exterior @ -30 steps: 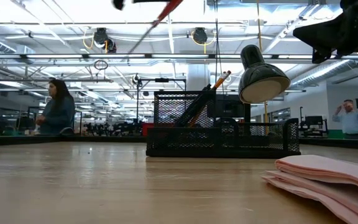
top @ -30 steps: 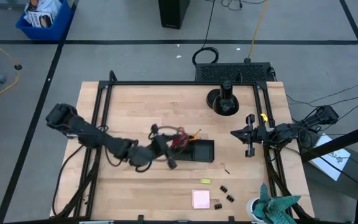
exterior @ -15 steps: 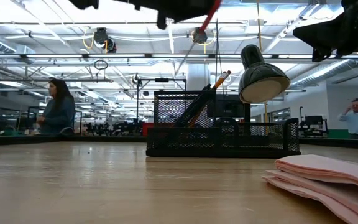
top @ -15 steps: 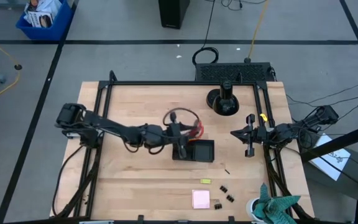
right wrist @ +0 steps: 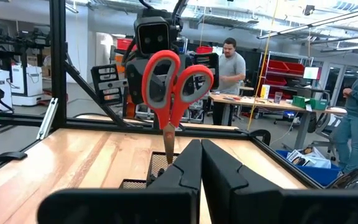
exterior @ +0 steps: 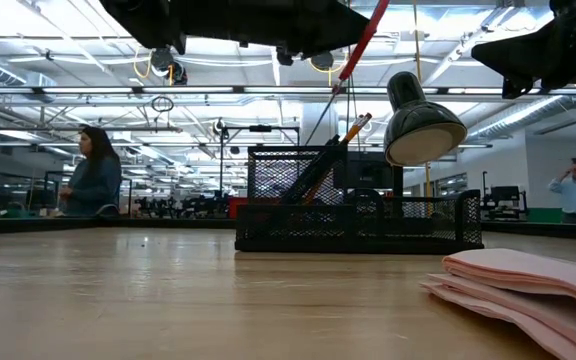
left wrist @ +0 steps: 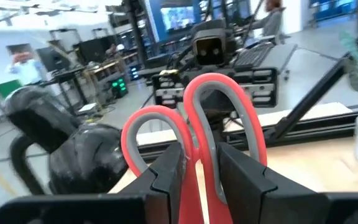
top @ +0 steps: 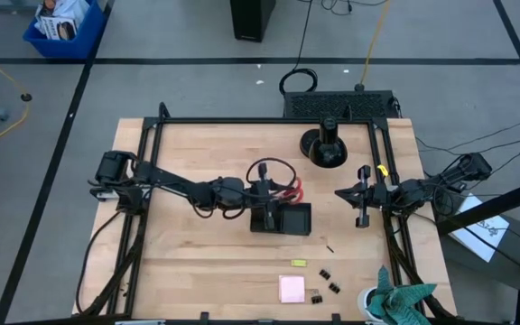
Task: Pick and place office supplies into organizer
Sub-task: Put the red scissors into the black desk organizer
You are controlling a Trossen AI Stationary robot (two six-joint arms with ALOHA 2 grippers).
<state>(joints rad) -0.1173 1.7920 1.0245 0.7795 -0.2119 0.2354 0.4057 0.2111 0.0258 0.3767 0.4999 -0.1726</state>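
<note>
My left gripper [top: 267,200] clamped on scissors [top: 285,190], blades down over organizer [top: 287,219]. Right gripper [top: 363,195] closed, empty, at worktop [top: 197,153] edge.

Grey floor [top: 197,90] crossed by black tape lines, a blue bin [top: 64,27] in the corner. Ceiling lights [exterior: 88,20] glare bright overhead, shelves [right wrist: 288,68] and workbenches [right wrist: 260,102] fill the hall, one person [exterior: 93,170] standing at left.

Red-handled scissors [right wrist: 174,93] upright over organizer [top: 289,219]
</note>
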